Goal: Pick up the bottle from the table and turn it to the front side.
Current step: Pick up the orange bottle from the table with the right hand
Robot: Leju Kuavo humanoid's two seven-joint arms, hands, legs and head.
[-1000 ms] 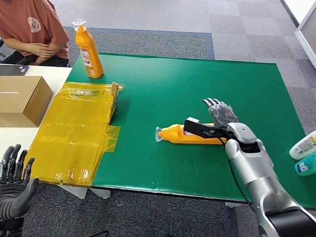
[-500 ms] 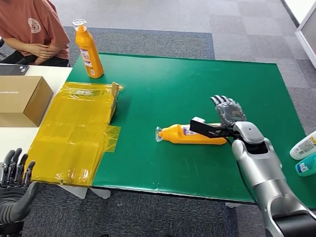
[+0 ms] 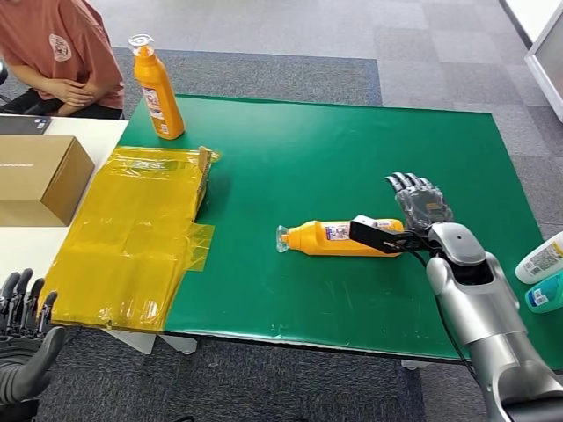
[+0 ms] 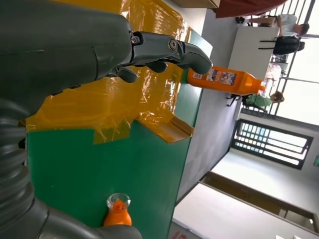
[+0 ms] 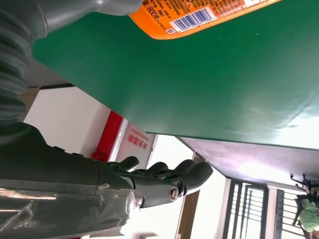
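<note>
An orange bottle (image 3: pixel 335 238) lies on its side on the green table (image 3: pixel 299 158), clear cap pointing left. My right hand (image 3: pixel 418 202) is at the bottle's base end, fingers spread and raised behind it, the black wrist camera showing across the base. It grips nothing. The right wrist view has the barcoded bottle body (image 5: pixel 203 15) beside the thumb and the straight fingers (image 5: pixel 165 181) away from it. My left hand (image 3: pixel 23 330) hangs open below the table's near-left corner; in the left wrist view the left hand (image 4: pixel 112 45) is over the yellow sheet.
A second orange bottle (image 3: pixel 157 92) stands upright at the far-left corner. A yellow plastic sheet (image 3: pixel 133 237) covers the left end, with a cardboard box (image 3: pixel 40 176) beside it. A person (image 3: pixel 60 53) sits behind. A white bottle (image 3: pixel 541 259) and a teal container (image 3: pixel 545 294) lie at the right edge.
My right hand has slid to the right along the lying bottle toward its base. The bottle has stayed in place. My left hand has sunk slightly.
</note>
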